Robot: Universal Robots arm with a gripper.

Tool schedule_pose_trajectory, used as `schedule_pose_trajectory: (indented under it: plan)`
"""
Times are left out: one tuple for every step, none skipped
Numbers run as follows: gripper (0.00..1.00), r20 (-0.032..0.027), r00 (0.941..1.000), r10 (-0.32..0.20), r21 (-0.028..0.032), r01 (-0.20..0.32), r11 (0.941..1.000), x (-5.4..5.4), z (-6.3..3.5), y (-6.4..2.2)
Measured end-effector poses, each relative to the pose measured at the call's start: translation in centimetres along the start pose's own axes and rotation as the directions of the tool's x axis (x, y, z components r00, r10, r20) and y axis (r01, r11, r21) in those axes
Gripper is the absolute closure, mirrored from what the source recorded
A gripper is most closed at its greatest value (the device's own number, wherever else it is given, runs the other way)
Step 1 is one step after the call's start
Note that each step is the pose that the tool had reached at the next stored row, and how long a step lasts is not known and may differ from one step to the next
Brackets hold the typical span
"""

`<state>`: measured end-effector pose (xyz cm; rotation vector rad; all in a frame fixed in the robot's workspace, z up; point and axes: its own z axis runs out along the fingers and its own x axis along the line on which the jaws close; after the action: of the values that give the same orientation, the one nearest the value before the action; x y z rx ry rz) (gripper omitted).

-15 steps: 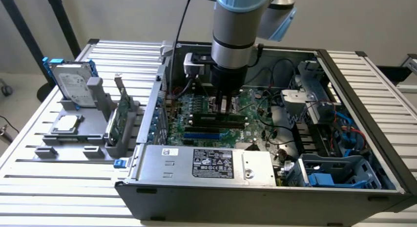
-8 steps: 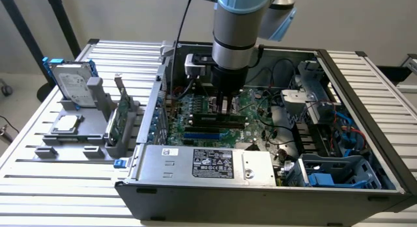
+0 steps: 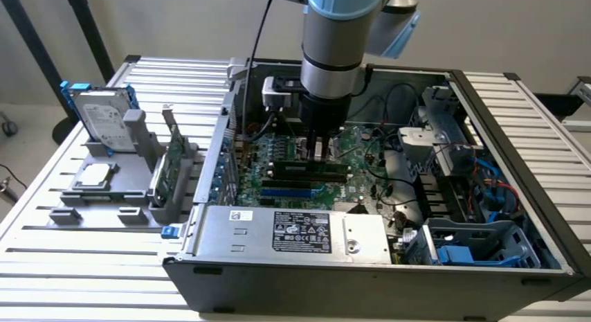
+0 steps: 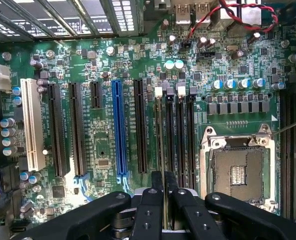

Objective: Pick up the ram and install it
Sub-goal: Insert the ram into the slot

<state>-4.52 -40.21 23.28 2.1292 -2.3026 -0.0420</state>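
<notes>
- the open computer case (image 3: 517, 163) sits on the slatted table (image 3: 83, 266), and its green motherboard (image 3: 277, 176) is the landmark here.
- the arm drops straight down into the case; the gripper (image 3: 319, 150) is right over the middle of the motherboard.
- in the wrist view the gripper (image 4: 164, 200) has its two black fingers (image 4: 150, 210) drawn together, pinched on the thin edge of the ram (image 4: 161, 135), which stands on edge in the run of black memory slots (image 4: 185, 140).
- from the exterior view the ram (image 3: 305, 168) reads as a dark strip with chips, lying along the motherboard just below the gripper; whether it is fully seated, cannot tell.
- also on the motherboard: a blue expansion slot (image 4: 118, 130), a white slot (image 4: 31, 125), and the bare cpu socket (image 4: 238, 170) beside the memory slots.
- inside the case, toward the camera from the motherboard, the silver power supply (image 3: 295, 232); toward the exterior view's right, blue drive bays (image 3: 471, 249) and cables.
- outside the case, on the exterior view's left of the motherboard, a grey holder (image 3: 120, 176) carries a hard drive with blue rails (image 3: 99, 118) and a green expansion card (image 3: 171, 166).
- the gripper's fingertips hide the near end of the ram.
</notes>
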Motion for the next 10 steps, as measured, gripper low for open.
schedule_pose_trajectory:
  plan:
    - [0.86, -0.0005, 1.0000, 0.000, 0.0000, 0.000, 1.0000, -0.03, 0.04, 0.00]
    - [0.86, -0.0014, 1.0000, -0.001, -0.0003, 0.001, 1.0000, -0.04, 0.09, -0.01]
    - [0.86, -0.0022, 1.0000, -0.001, -0.0008, 0.001, 1.0000, -0.04, 0.14, -0.01]
    - [0.86, -0.0033, 1.0000, -0.001, -0.0015, 0.001, 1.0000, -0.04, 0.18, -0.01]
    - [0.86, -0.0040, 1.0000, -0.001, -0.0021, 0.001, 1.0000, -0.04, 0.23, -0.01]
    - [0.86, -0.0046, 1.0000, -0.002, -0.0028, 0.002, 1.0000, -0.05, 0.28, -0.02]
    - [0.86, -0.0054, 1.0000, -0.002, -0.0035, 0.002, 1.0000, -0.05, 0.30, -0.03]
    - [0.86, -0.0058, 1.0000, -0.002, -0.0040, 0.002, 1.0000, -0.07, 0.32, -0.05]
    - [0.86, -0.0059, 1.0000, -0.002, -0.0043, 0.002, 1.0000, -0.08, 0.34, -0.07]
    - [0.86, -0.0060, 1.0000, -0.002, -0.0047, 0.002, 1.0000, -0.09, 0.37, -0.10]
